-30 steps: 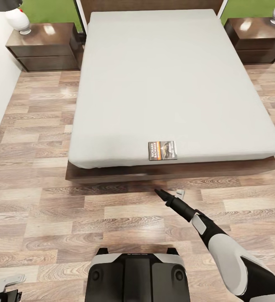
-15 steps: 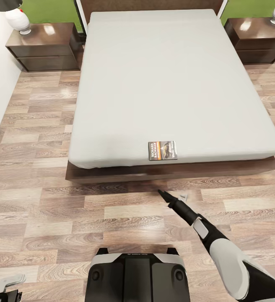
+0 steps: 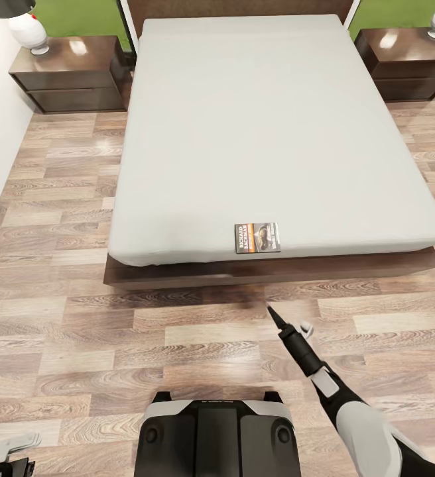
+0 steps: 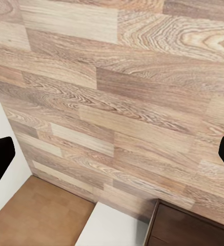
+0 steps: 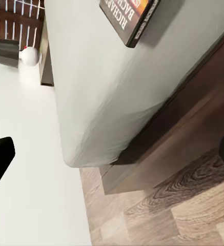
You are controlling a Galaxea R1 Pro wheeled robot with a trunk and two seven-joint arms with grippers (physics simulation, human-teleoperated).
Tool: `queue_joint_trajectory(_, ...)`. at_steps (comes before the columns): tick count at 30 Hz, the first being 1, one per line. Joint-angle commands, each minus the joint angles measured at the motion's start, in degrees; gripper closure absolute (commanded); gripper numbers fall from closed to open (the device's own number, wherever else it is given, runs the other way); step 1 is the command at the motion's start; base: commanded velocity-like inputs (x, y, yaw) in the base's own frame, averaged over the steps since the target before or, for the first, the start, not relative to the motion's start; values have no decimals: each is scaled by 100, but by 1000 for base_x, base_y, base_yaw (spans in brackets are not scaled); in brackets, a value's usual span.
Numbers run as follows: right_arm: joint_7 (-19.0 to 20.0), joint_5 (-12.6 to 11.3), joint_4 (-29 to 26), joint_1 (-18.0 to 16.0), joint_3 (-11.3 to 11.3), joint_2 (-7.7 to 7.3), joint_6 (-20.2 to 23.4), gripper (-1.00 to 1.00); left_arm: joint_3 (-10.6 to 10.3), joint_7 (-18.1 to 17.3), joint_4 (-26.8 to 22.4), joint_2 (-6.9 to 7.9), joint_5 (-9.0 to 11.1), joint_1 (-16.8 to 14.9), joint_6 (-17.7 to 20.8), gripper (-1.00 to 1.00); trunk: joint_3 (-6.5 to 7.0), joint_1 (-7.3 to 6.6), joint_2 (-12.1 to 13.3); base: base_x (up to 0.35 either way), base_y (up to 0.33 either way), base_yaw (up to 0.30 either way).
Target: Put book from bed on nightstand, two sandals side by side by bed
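the right tool (image 3: 285, 323) has drawn back from the bed (image 3: 264, 132) foot, spread wide and empty, while the book (image 3: 257, 237) lies at the mattress's foot edge.

Matt pale cloth on the mattress (image 3: 257, 126), smooth; dark wood frame (image 3: 277, 270) with a slight sheen; glossy dark wood nightstands (image 3: 71, 73); floor (image 3: 78, 331) in grainy wood planks, faintly shiny; book (image 3: 257, 237) with a glossy printed paper cover
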Motion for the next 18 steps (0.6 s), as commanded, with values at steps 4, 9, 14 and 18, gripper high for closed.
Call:
queue_joint_trajectory(4, 10, -125, 3, 49, -26, -5, -26, -100, 48, -26, -13, -7, -59, -3, 25, -100, -6, 3, -8, 0, 0, 0)
queue_joint_trajectory(9, 13, -436, 3, 73, -35, -12, -21, -100, 48, -7, -13, -13, -67, -3, 24, -100, -6, 3, -8, 0, 0, 0)
queue_joint_trajectory(14, 23, -687, -1, 80, -23, 1, -6, -100, 48, 2, -13, -17, -70, -3, 25, -100, -6, 3, -8, 0, 0, 0)
queue_joint_trajectory(18, 33, -762, -20, 79, -19, 10, 20, -100, 48, 76, -13, -18, -70, -3, 24, -100, -6, 3, -8, 0, 0, 0)
